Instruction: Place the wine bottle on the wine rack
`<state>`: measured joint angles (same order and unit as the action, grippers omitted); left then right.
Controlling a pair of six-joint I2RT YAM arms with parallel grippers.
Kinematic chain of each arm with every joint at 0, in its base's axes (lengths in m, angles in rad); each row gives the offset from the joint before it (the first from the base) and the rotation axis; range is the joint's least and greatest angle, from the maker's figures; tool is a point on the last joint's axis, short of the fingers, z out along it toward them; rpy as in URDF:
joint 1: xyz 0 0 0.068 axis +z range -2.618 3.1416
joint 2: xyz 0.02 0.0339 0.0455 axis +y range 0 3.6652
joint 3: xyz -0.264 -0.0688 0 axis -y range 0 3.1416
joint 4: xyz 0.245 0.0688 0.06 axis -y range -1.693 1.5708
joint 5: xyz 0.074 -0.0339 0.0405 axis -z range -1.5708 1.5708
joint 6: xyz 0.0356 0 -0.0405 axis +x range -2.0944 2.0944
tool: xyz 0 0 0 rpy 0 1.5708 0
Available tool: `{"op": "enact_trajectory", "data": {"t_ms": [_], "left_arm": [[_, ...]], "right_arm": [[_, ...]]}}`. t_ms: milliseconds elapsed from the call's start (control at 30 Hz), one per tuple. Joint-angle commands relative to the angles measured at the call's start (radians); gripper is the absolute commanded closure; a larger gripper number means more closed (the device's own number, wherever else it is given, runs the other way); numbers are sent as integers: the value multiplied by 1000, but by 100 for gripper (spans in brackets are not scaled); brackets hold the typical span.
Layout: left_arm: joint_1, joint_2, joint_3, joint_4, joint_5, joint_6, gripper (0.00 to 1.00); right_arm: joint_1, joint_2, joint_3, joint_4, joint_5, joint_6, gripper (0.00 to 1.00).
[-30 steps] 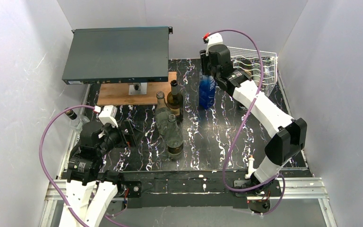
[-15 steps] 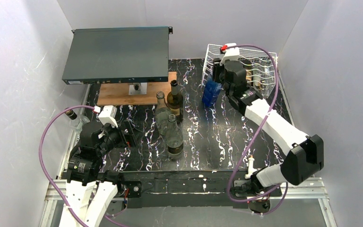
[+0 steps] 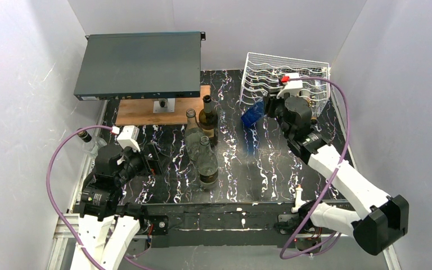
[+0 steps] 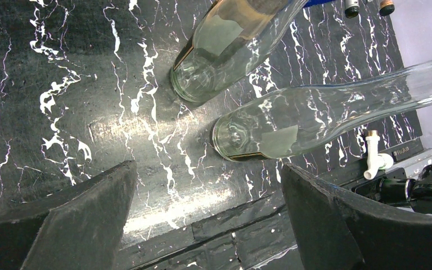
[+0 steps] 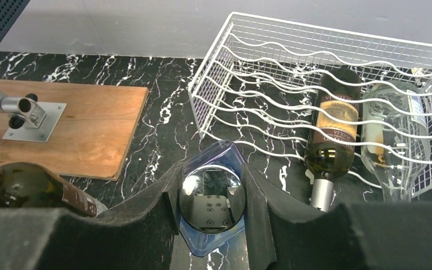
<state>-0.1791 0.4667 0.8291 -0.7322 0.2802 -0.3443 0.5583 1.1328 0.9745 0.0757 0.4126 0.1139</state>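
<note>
My right gripper (image 3: 267, 108) is shut on the silver-capped top of a blue wine bottle (image 3: 251, 115) and holds it tilted just in front of the white wire wine rack (image 3: 284, 70) at the back right. In the right wrist view the fingers (image 5: 157, 208) clamp the bottle's cap (image 5: 212, 199), and the rack (image 5: 315, 56) lies beyond with a dark bottle (image 5: 332, 132) and a clear bottle (image 5: 391, 146) in it. My left gripper (image 3: 152, 160) is open and empty, high over the table (image 4: 208, 214).
Three bottles stand mid-table: a dark one (image 3: 208, 121) and two clear ones (image 3: 193, 132) (image 3: 206, 163); the clear ones show in the left wrist view (image 4: 225, 45) (image 4: 315, 118). A dark flat metal box (image 3: 138, 64) stands on a wooden board (image 3: 146, 112) at the back left.
My right arm has swung right and nearer with the blue bottle, tipping it from upright to tilted and uncovering the rack. The left arm has not moved.
</note>
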Motion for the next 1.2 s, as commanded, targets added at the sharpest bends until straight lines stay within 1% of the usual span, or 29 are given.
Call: {"op": "enact_trajectory", "data": {"t_ms": [0,100,267,600,700,933,1000,1067,1100,1133,1167], "left_arm": [[-3,-20,-7,15,11,7,1],[-3,-13,-5,16,18,8,1],[-3,-15,-5,16,17,7,1],[-3,-37,-7,16,9,7,1],[-3,-34,-5,16,11,7,1],[-3,-40,-7,16,8,7,1],[-3,-39,-7,16,7,7,1],[-3,-39,-7,15,8,7,1],[-3,-38,-7,16,8,7,1],[-3,-37,-7,16,8,7,1],[-3,-36,-7,16,9,7,1]], "right_arm": [[6,-59,-115,-74,-47,63,99],[6,-96,-162,-111,-61,86,99],[6,-138,-233,-124,-78,125,99],[5,-229,-292,-275,-86,188,99],[6,-241,-322,-293,-82,223,99],[6,-179,-370,-259,-112,291,99],[6,-134,-347,-282,-104,291,99],[6,-45,-281,-369,-103,281,99],[6,5,-237,-428,-97,275,89],[6,45,-204,-460,-87,264,74],[6,73,-180,-480,-74,250,62]]}}
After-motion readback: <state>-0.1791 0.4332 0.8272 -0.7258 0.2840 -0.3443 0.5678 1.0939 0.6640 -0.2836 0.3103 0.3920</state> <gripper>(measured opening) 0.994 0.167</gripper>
